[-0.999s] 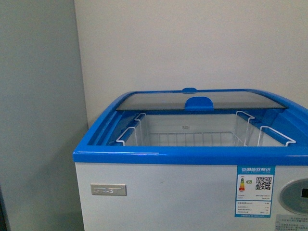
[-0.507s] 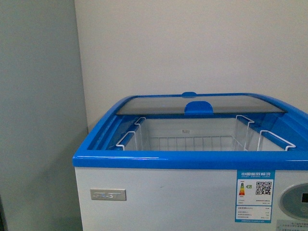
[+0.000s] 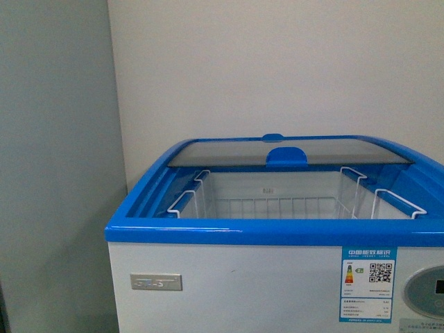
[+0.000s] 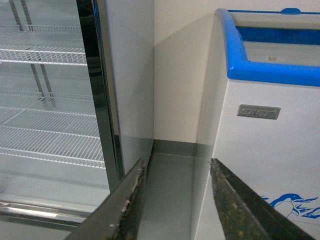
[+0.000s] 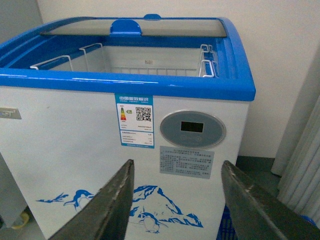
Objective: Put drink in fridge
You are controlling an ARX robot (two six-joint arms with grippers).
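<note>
The fridge (image 3: 229, 277) is a white chest cooler with a blue top rim (image 3: 270, 232). Its glass lid (image 3: 288, 150) is slid to the back, so the front half stands uncovered. White wire baskets (image 3: 277, 201) hang inside, and nothing shows in them. No drink shows in any view. My left gripper (image 4: 177, 172) is open and empty, low beside the fridge's (image 4: 260, 165) left front corner. My right gripper (image 5: 177, 172) is open and empty too, facing the fridge's (image 5: 90, 165) front panel with the penguin graphic (image 5: 150, 207). Neither arm shows in the front view.
A grey upright cabinet (image 4: 127, 80) with wire shelves (image 4: 45, 55) behind a glass door stands left of the fridge. A narrow floor gap (image 4: 170, 190) runs between them. A pale wall (image 3: 277, 69) rises behind the fridge. A blue crate (image 5: 227, 227) and a curtain (image 5: 305, 170) are at the fridge's right.
The front view has shifted slightly, so the fridge sits a little lower in frame than a second ago. The lid and baskets are as before.
</note>
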